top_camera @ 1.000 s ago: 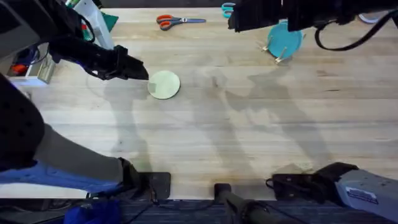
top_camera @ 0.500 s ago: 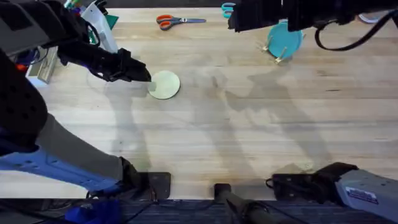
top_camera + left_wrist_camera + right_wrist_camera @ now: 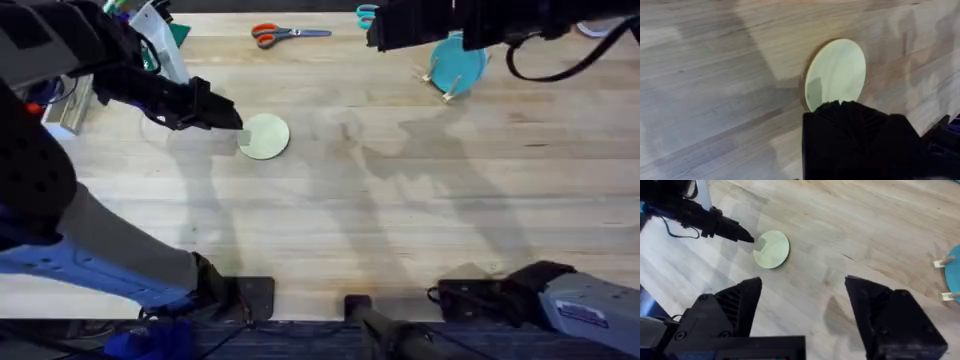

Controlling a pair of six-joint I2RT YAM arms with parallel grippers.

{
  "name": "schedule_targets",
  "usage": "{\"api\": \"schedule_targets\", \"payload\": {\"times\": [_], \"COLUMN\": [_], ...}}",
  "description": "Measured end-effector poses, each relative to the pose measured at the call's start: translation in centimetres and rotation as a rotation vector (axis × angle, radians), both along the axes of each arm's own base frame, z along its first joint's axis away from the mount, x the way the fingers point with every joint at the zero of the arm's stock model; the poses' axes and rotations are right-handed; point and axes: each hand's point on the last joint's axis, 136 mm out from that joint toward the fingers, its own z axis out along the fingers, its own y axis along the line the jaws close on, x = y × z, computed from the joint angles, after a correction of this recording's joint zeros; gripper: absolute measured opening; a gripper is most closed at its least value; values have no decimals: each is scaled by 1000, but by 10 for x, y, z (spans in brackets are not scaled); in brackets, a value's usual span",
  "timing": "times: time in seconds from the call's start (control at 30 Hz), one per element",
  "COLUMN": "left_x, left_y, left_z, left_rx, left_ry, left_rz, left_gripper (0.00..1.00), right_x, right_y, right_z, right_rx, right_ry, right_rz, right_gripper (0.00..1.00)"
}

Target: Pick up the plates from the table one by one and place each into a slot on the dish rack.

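Overhead view: left gripper [image 3: 232, 118] low at the near-left edge of the pale yellow-cream plate [image 3: 265, 136], which lies flat on the table [image 3: 400, 220], left of centre; whether its fingers are spread or pressed together cannot be told here; right arm held high across the far side, dark and large; dish rack [image 3: 447, 82] at the far right with a light blue plate [image 3: 462, 64] standing on edge among its pegs; scissors [image 3: 283, 34] with orange handles at the far edge, well apart from the work; clutter of boxes and bottles at the far left corner.

Left wrist view: plate [image 3: 836, 74] directly ahead of the black fingers [image 3: 855, 120], rim just at their tips; contact uncertain. Judgement: step in hand is the pick; a thin flat disc on smooth wood wants one finger slipped under the rim, or the edge tipped up, before closing.

Right wrist view: right gripper [image 3: 802, 305] with fingers spread wide, holding nothing, hanging above the tabletop; plate [image 3: 771, 249] and the left gripper [image 3: 747, 237] farther off; rack pegs [image 3: 943, 280] at the edge; surface light butcher-block with long plank seams, soft shadows across it.
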Motion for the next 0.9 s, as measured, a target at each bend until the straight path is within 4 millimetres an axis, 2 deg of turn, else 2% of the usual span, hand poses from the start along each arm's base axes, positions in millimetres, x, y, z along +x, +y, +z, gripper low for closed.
{"api": "schedule_targets", "payload": {"times": [0.57,0.67,0.83,0.9], "left_x": [6,8,10,11], "left_y": [2,2,1,-1], "left_z": [-1,-10,-38,-41], "left_rx": [5,-2,-36,-67], "left_ry": [-24,-11,44,48], "left_rz": [0,0,1,8], "left_gripper": [43,43,43,43], "right_x": [0,0,0,0], "right_y": [0,0,0,0], "right_z": [0,0,0,0], "right_rx": [0,0,0,0], "right_ry": [0,0,0,0], "right_rz": [0,0,0,0], "right_gripper": [993,994,995,995]}}
